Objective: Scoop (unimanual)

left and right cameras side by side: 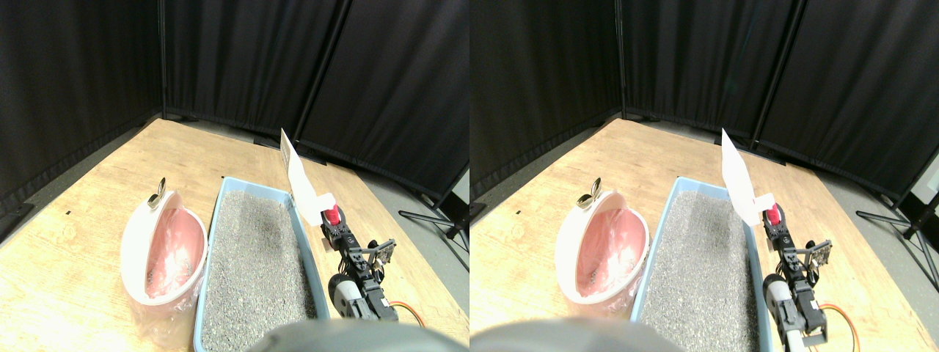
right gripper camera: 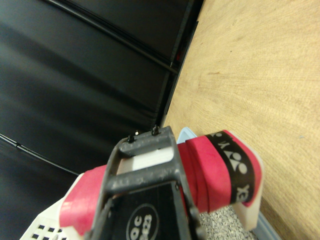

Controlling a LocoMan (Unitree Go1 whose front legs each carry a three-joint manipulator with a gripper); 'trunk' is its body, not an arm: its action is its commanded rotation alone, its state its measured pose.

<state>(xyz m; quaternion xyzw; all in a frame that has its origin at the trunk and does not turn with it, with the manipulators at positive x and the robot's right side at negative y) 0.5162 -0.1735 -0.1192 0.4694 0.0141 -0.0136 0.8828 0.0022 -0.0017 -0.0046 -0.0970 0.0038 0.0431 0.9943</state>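
A white scoop (left and right cameras side by side: 297, 172) stands raised over the right rim of the blue litter tray (left and right cameras side by side: 217, 220), blade pointing up and back. Its red-wrapped handle (left and right cameras side by side: 331, 215) sits in my right gripper (left and right cameras side by side: 334, 226), which is shut on it, just outside the tray's right wall. Grey litter (left and right cameras side by side: 253, 257) fills the tray. A white bin with a pink liner (left and right cameras side by side: 139, 242) lies tilted against the tray's left side, its mouth facing the tray. In the wrist view the red handle with a black band (right gripper camera: 210, 175) fills the middle beside the dark jaw frame, with the slotted scoop blade (right gripper camera: 42, 231) at the picture's edge.
Everything stands on a wooden floor (left and right cameras side by side: 88, 205) closed in by black curtains (left and right cameras side by side: 242, 59). A stand's legs (left and right cameras side by side: 429, 216) rest on grey floor at the far right. An orange cable (left and right cameras side by side: 411, 308) trails beside my arm. A metal clip (left and right cameras side by side: 156, 194) sits on the bin's top.
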